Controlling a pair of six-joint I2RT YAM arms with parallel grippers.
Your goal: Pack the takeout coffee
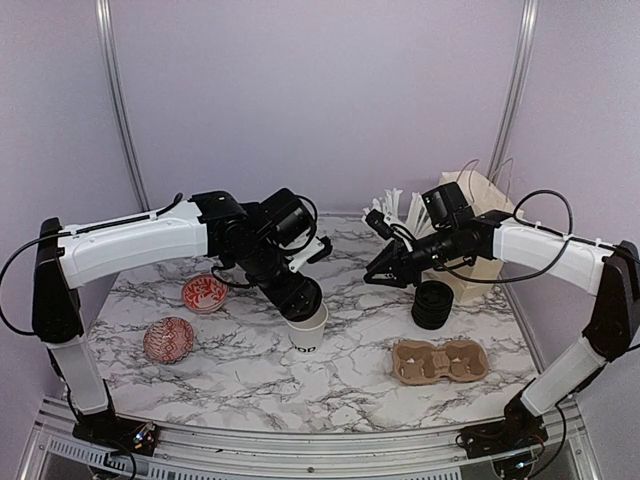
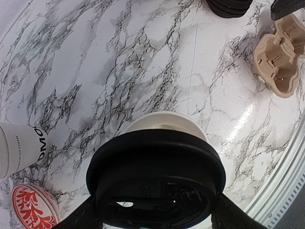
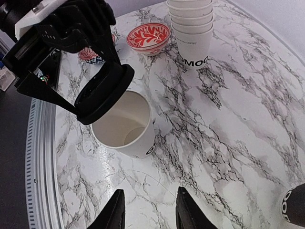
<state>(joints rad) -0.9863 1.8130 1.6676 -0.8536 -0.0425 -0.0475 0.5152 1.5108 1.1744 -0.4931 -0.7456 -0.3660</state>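
Observation:
A white paper takeout coffee cup [image 1: 308, 335] with black lettering near its base stands open on the marble table [image 1: 240, 375]. My left gripper [image 1: 298, 296] grips a round black lid [image 2: 157, 167], held tilted just over the cup's rim [image 2: 167, 120]. The right wrist view shows the lid [image 3: 102, 93] over the far edge of the cup [image 3: 125, 125]. My right gripper [image 3: 150, 210] hangs open and empty above the table to the right of the cup [image 1: 385, 268].
A stack of lidless white cups [image 3: 193, 28] and a red patterned bowl [image 1: 205, 293] sit behind the cup, a second bowl [image 1: 167, 340] at the left. A stack of black lids [image 1: 432, 303], a cardboard carrier [image 1: 440, 360], a paper bag [image 1: 482, 250] and stirrers [image 1: 393, 210] are at the right.

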